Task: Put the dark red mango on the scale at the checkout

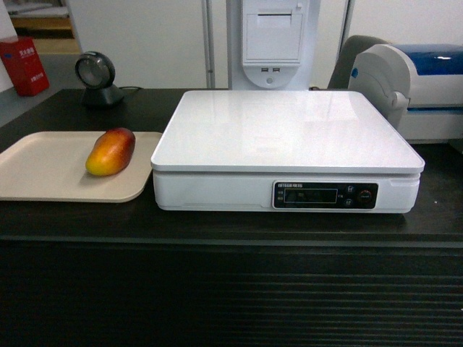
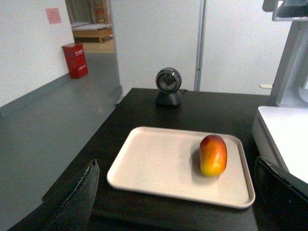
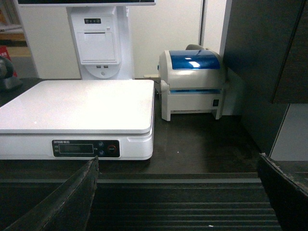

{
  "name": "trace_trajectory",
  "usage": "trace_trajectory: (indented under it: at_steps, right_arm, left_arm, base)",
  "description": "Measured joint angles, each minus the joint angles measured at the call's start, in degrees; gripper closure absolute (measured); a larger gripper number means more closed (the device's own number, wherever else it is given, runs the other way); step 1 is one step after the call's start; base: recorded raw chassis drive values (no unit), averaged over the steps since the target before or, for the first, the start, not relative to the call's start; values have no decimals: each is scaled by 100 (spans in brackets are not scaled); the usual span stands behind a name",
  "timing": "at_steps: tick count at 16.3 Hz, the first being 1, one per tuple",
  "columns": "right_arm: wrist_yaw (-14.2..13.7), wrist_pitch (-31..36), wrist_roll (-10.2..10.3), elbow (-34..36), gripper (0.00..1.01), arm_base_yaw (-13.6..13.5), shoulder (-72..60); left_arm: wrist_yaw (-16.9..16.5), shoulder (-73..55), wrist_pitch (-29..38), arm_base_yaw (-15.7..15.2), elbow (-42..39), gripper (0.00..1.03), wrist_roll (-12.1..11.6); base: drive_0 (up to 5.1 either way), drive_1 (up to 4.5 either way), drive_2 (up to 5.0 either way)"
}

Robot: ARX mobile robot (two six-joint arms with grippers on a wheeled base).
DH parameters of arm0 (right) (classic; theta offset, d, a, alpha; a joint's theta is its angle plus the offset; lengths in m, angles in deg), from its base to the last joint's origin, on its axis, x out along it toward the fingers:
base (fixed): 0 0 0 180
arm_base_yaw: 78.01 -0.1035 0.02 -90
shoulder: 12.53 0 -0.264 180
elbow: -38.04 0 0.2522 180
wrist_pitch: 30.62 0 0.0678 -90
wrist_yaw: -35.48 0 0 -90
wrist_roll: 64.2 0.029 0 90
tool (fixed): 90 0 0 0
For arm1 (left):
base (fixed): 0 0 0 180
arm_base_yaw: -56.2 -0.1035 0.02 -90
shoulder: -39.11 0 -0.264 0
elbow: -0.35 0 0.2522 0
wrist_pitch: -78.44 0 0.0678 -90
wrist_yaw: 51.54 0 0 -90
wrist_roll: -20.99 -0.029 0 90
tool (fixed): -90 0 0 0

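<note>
**Mango on the tray, both grippers spread and holding nothing**

I see the dark red mango [image 1: 111,152], an oval fruit with smooth skin, dark red at one end and orange-yellow at the other, lying on its side on the flat beige plastic tray [image 1: 43,170]. It rests near the right edge of the tray, on the side closest to the large flat white scale [image 1: 286,130], but it does not touch the scale. The tray and the scale stand just beside each other on the long black checkout counter [image 1: 217,224], which has a matte top and a ribbed front.

My head view shows neither gripper. Only the wrist views show them. In the left wrist view the left gripper [image 2: 183,202] is spread wide, one dark finger [image 2: 79,197] at each lower corner, with the mango and tray in front between them and nothing gripped. This view also gives me the round black barcode scanner [image 2: 168,86] behind the tray and a red box [image 2: 75,59] on the floor far away.

In the right wrist view the right gripper [image 3: 185,202] is also spread and grasps nothing. It faces the front display panel of the scale. Here I see the white label printer with a blue lid [image 3: 192,84] to the right of the scale; the mango is out of this view.
</note>
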Motion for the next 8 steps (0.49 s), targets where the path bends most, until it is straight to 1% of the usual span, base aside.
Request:
trace_trajectory:
  at_steps: [1, 2, 3, 4, 6, 8]
  right_arm:
    - [0, 0, 0, 0, 3, 0, 0]
    - [0, 0, 0, 0, 3, 0, 0]
    - [-2, 0, 0, 0, 3, 0, 0]
    - [0, -2, 0, 0, 3, 0, 0]
    - [0, 0, 0, 0, 3, 0, 0]
    - [0, 0, 0, 0, 3, 0, 0]
  left_arm:
    - [-271, -1156, 365, -74, 715, 5, -9]
    - [-437, -2061, 354, 74, 1335, 5, -74]
    - [-544, -2809, 199, 256, 1963, 5, -179]
    - [-638, -3462, 7, 378, 2583, 5, -197]
    - [-673, -4848, -675, 581, 3945, 5, -197]
    - [-645, -5088, -841, 605, 4201, 5, -195]
  base:
    - [0, 0, 0]
    - [0, 0, 0]
    - [0, 0, 0]
    - [0, 0, 0]
    - [0, 0, 0]
    - [0, 0, 0]
